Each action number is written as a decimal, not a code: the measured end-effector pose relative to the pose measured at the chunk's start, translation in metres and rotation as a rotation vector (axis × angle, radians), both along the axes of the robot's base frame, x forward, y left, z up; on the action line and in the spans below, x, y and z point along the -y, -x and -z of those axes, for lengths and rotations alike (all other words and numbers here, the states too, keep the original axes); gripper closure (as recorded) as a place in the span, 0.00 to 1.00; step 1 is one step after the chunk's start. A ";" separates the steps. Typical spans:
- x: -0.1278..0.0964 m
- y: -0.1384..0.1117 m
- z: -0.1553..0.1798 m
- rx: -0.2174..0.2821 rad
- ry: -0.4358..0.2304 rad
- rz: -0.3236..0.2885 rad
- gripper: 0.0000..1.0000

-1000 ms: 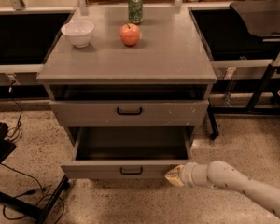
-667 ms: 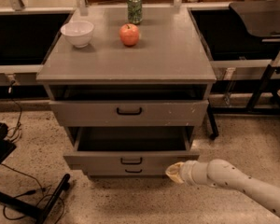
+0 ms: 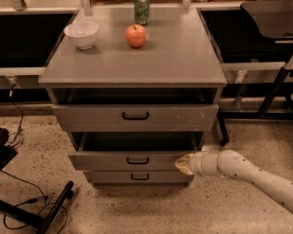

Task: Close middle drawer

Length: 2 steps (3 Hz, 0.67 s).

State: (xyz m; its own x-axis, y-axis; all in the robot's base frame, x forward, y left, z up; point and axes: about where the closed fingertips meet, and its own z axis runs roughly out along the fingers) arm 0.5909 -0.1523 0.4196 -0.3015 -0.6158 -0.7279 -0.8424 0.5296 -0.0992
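Camera view shows the middle drawer (image 3: 105, 161), lower centre of the frame, pushed well further in than a second ago. A dark strip of its inside is still open, so the closing looks about half done. The gripper (image 3: 184, 164) touches the right end of its front panel and holds nothing; whether it is spread or closed cannot be told.

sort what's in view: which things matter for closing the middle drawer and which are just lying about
Job:
middle drawer, partly open
gripper, at the right end of its front

Lying about:
white bowl
apple
green can
top drawer
bottom drawer
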 end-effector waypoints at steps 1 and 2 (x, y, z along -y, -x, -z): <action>0.006 -0.026 -0.016 0.034 0.008 0.015 1.00; 0.006 -0.026 -0.016 0.034 0.008 0.015 0.81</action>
